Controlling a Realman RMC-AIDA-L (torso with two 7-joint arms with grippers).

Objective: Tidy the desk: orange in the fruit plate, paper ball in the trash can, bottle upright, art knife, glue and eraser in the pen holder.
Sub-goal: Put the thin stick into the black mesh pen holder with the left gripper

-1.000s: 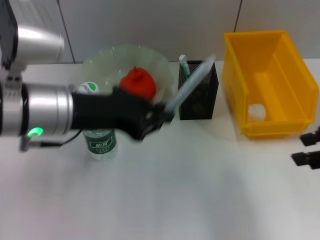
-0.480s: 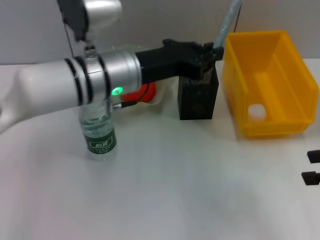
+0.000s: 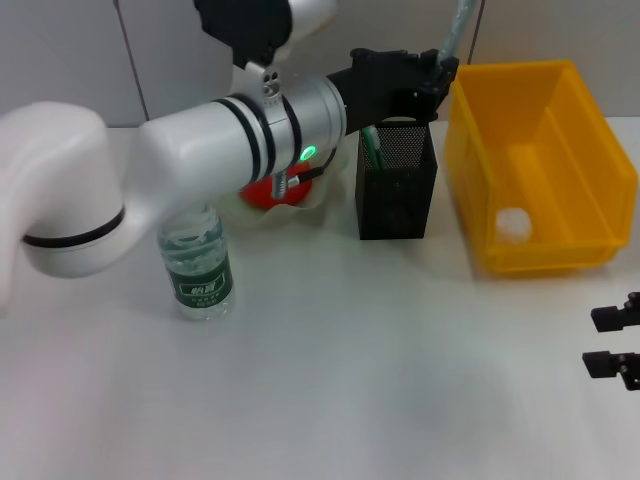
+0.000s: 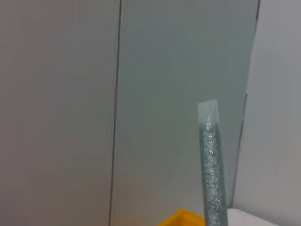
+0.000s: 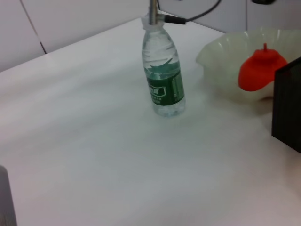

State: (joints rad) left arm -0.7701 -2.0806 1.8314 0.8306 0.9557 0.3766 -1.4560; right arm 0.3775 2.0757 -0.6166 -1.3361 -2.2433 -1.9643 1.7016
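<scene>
Left tool [image 3: 432, 82] clamped on glue [image 3: 455, 35], now risen above pen holder [image 3: 397, 180], stick upright, no longer slanted low near fruit plate. Drop into holder next, likely. Right tool [image 3: 612, 340] parked at 4 o'clock, part open and empty.

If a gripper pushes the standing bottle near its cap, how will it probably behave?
The bottle is tall on a narrow base, so a high push would probably tip it rather than slide it. Once down, its round body would likely roll on the smooth desk. The thin clear plastic may dent under a firm squeeze.
</scene>
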